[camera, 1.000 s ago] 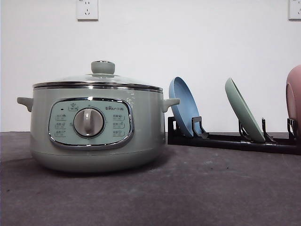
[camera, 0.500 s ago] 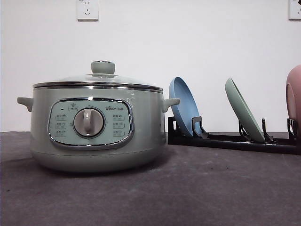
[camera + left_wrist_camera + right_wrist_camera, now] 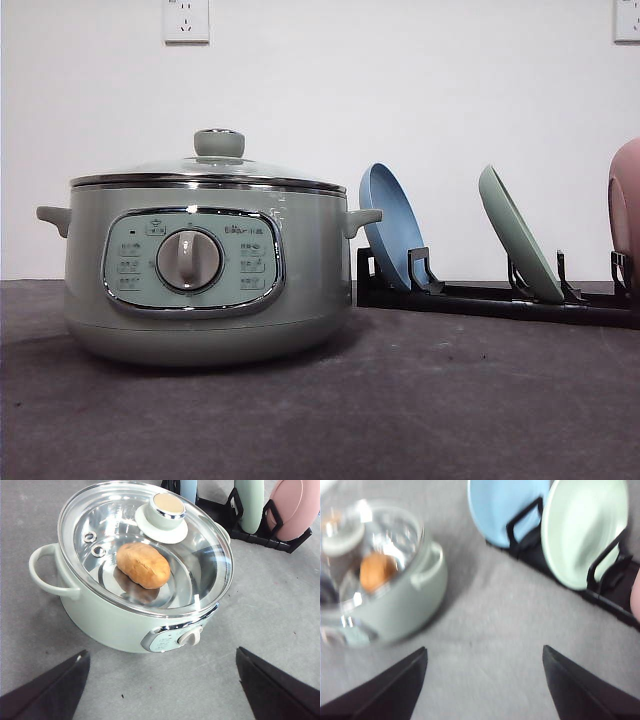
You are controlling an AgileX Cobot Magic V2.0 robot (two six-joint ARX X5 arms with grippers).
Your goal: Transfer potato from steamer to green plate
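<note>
Grey table (image 3: 450, 420) — glass lid (image 3: 200, 575) covers potato (image 3: 143, 565) in steamer (image 3: 200, 270).

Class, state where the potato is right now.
The potato lies inside the steamer, seen through its closed glass lid in the left wrist view, beside the lid's knob.

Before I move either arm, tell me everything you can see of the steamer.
The steamer is a large round pot with a pale sage-green body, a chrome rim and a loop handle on each side. It stands upright on the grey table, left of the plate rack and apart from it. Its front panel has a round dial with small buttons on both sides. The glass lid, with its green knob, sits closed on the rim. Through the glass the potato lies on the shiny metal inside. Neither arm's fingers touch it.
</note>
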